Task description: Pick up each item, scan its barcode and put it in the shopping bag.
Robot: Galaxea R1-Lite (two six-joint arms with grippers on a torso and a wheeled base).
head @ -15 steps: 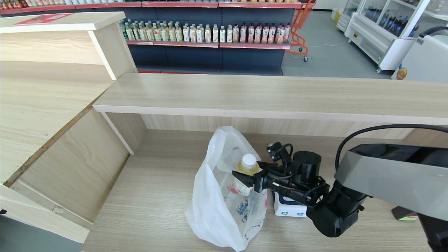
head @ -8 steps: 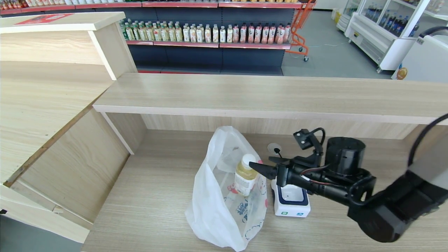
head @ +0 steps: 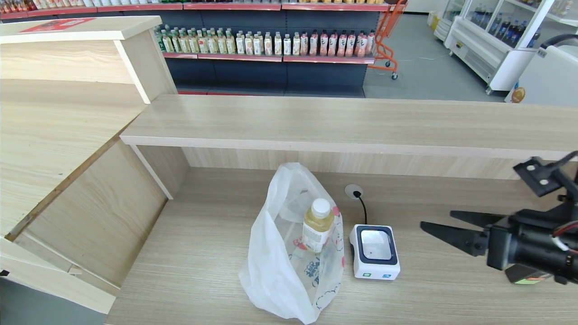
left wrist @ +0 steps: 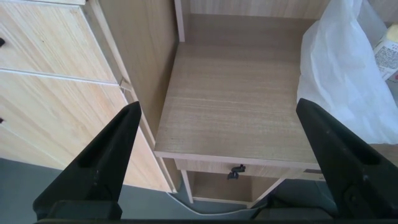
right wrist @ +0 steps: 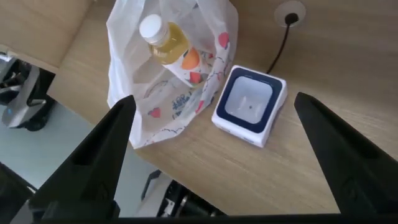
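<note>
A white plastic shopping bag [head: 282, 253] stands open on the lower wooden counter [head: 203, 271]. Inside it a yellow juice bottle [head: 318, 225] with a white cap stands upright. The white barcode scanner [head: 374, 251] sits just right of the bag. My right gripper [head: 438, 221] hovers open and empty to the right of the scanner, pointing toward it. The right wrist view looks down on the bottle [right wrist: 163, 40], bag [right wrist: 155, 93] and scanner [right wrist: 250, 104] between the spread fingers [right wrist: 93, 162]. My left gripper [left wrist: 217, 106] is open and empty over the counter's left front, the bag [left wrist: 348, 68] beside it.
A raised wooden ledge [head: 352, 124] runs behind the work surface, with a taller wooden unit [head: 67, 113] on the left. The scanner's cable goes into a round port [head: 353, 191]. A small green and black object [head: 524, 275] lies partly under my right gripper.
My right gripper drew back to the right from the juice bottle inside the bag, uncovering the scanner. The bottle stays upright in the bag.
</note>
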